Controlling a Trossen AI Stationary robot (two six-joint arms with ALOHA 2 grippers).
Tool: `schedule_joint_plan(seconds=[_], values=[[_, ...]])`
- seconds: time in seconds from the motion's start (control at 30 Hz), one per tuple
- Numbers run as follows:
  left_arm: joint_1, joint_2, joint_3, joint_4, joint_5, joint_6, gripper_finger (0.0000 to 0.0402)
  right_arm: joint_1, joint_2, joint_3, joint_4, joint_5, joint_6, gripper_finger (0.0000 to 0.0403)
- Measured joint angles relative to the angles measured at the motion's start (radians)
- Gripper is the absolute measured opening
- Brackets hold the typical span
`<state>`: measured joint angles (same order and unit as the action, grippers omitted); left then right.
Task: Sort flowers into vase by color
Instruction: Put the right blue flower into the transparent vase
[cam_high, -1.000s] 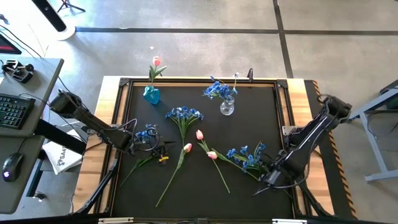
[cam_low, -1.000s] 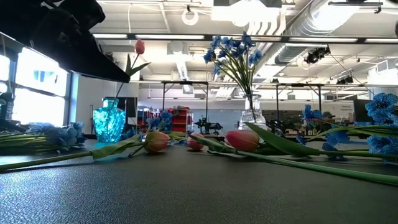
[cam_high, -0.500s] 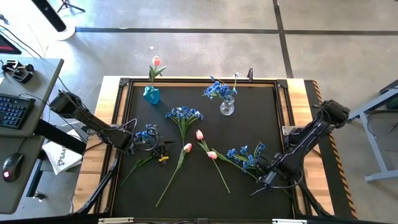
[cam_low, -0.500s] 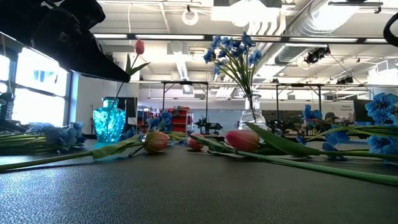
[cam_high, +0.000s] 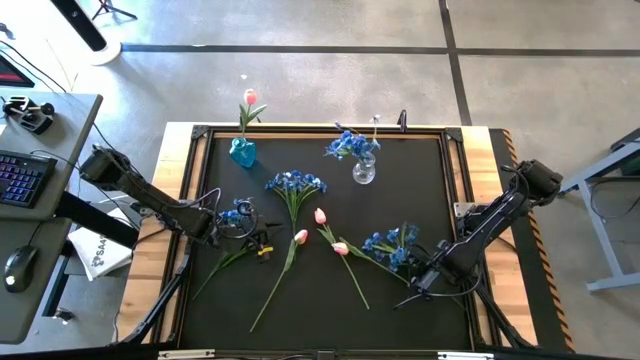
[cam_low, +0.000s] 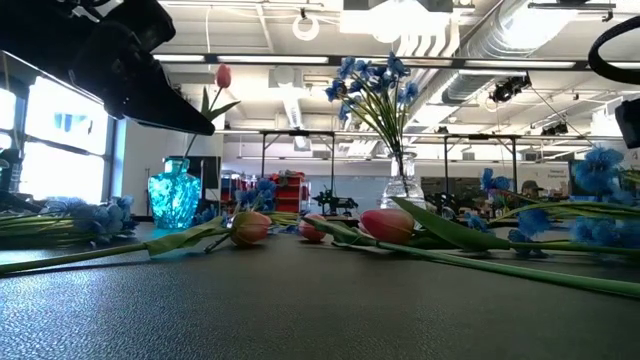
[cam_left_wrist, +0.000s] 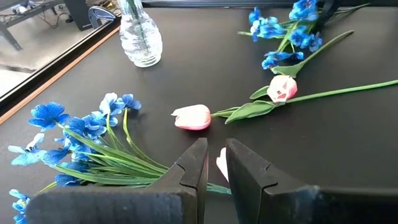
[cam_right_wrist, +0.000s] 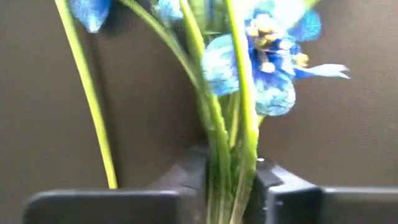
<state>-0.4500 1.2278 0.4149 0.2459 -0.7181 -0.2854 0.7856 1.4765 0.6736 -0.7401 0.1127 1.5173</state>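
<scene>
A blue vase (cam_high: 243, 152) at the far left holds one pink tulip (cam_high: 250, 97). A clear vase (cam_high: 363, 172) holds blue blossoms (cam_high: 348, 145). Three pink tulips (cam_high: 320, 216) and a blue bunch (cam_high: 295, 184) lie on the mat at mid table. My right gripper (cam_high: 425, 281) is shut on another blue bunch (cam_high: 393, 245) at the near right. My left gripper (cam_high: 258, 243) is well above the mat at the near left, beside a third blue bunch (cam_high: 235, 213). Its fingers (cam_left_wrist: 211, 165) are all but shut with nothing gripped between them. My right gripper pinches several green stems of the blue bunch (cam_right_wrist: 227, 168) between its two fingers, below the blossoms. It comes from the table's right side, slanting down. The blossoms (cam_right_wrist: 267, 68) stand out ahead of the fingers. I cannot tell whether the bunch is clear of the mat.
The black mat (cam_high: 320, 300) has a raised frame on a wooden table. Long stems (cam_high: 270, 295) cross the near middle. A desk with a keyboard (cam_high: 20, 175) stands off the table's left side.
My right gripper has gone a little toward the table's left edge, still shut on the blue bunch. The bunch has shifted left with it, and its blossoms have risen slightly in the low view.
</scene>
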Motion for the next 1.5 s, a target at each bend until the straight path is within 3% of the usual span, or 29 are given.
schedule_joint_plan(seconds=[0.07, 0.23, 0.33, 0.5, 0.77, 0.87, 1.0, 1.23, 1.33, 1.37, 1.5], values=[[0.0, 0.0, 0.0, 0.0, 0.0, 0.0, 0.0044, 0.0, 0.0, 0.0, 0.0, 0.0, 0.0, 0.0012], [0.0, 0.0, 0.0, 0.0, 0.0, 0.0, 0.0044, 0.006, -0.015, 0.007, 0.001, 0.007, -0.01, 0.0008], [0.0, 0.0, 0.0, 0.001, 0.0, 0.0, 0.0044, 0.021, -0.057, 0.019, 0.055, 0.092, -0.063, 0.0004], [0.0, 0.0, -0.001, 0.018, 0.0, 0.0, 0.0044, 0.028, -0.157, 0.022, 0.217, 0.293, -0.254, 0.0002], [0.0, 0.0, -0.001, 0.045, 0.0, 0.001, 0.0044, 0.026, -0.228, 0.023, 0.508, 0.76, -0.777, 0.0001], [0.0, 0.0, -0.001, 0.045, 0.0, 0.001, 0.0044, 0.021, -0.229, -0.004, 0.655, 0.884, -0.937, 0.0001], [-0.002, 0.0, -0.001, 0.045, 0.001, 0.0, 0.0044, -0.018, -0.227, -0.134, 0.956, 0.875, -1.116, 0.0001], [-0.002, 0.0, -0.001, 0.045, 0.001, 0.0, 0.0044, -0.198, -0.227, -0.457, 1.906, 0.673, -1.554, 0.0], [-0.002, 0.0, -0.001, 0.045, 0.001, 0.0, 0.0044, -0.294, -0.228, -0.53, 2.224, 0.605, -1.743, 0.0], [-0.002, 0.0, -0.001, 0.045, 0.001, 0.0, 0.0044, -0.324, -0.229, -0.542, 2.304, 0.586, -1.799, 0.0], [-0.002, 0.0, -0.001, 0.046, 0.001, 0.0, 0.0044, -0.467, -0.263, -0.508, 2.314, 0.531, -1.913, 0.0]])
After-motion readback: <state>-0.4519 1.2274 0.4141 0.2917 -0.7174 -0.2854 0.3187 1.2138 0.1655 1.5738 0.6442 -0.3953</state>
